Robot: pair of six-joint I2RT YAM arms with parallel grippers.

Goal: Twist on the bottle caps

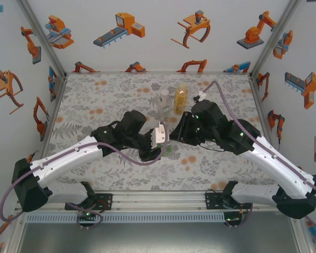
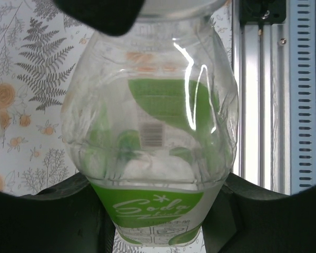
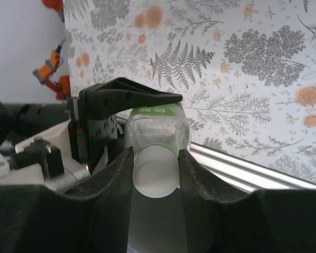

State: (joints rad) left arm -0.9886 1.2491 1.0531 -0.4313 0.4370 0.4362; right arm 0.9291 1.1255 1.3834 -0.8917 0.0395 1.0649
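Firmly clamped in the left gripper (image 2: 155, 213) near mid-table: short green-labelled clear plastic bottle (image 2: 152, 121). Pinched at its neck by the right gripper (image 3: 155, 158): small white round plastic cap (image 3: 155, 180). Behind, clear bottle (image 1: 163, 103) and amber bottle (image 1: 180, 99); bare patterned tabletop (image 1: 95, 100) either side.

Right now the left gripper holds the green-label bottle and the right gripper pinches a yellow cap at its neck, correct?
Almost: the cap in the right gripper is white, not yellow; the right wrist view shows it. The rest stands.

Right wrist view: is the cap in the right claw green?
No, the cap clamped in the right claw is white; the green is the label on the bottle.
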